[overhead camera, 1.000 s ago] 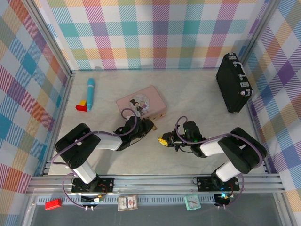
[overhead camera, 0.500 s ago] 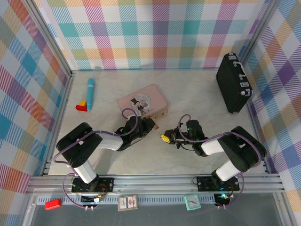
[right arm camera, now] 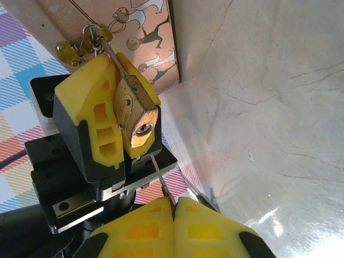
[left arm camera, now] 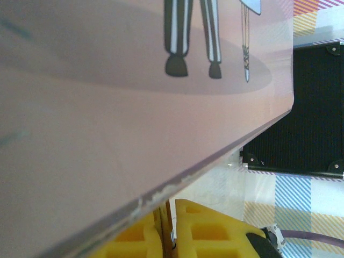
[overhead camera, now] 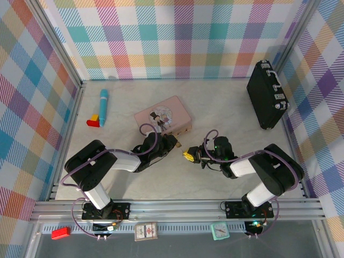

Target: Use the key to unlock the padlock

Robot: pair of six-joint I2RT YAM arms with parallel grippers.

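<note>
Bright even light, table glare, blurred left-wrist foreground

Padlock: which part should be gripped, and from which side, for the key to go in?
Grip the padlock's brass body across its flat faces, coming from the side, as the left gripper does. That leaves the keyhole end bare and facing the key pinched in the right gripper. The shackle looks too thin to hold steady.

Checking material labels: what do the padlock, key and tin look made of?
The padlock looks like brass: golden, scuffed, shiny around the keyhole. The key is a thin dark sliver, probably steel. The tin seems painted sheet metal, matte pink with printed figures, though card is possible.
</note>
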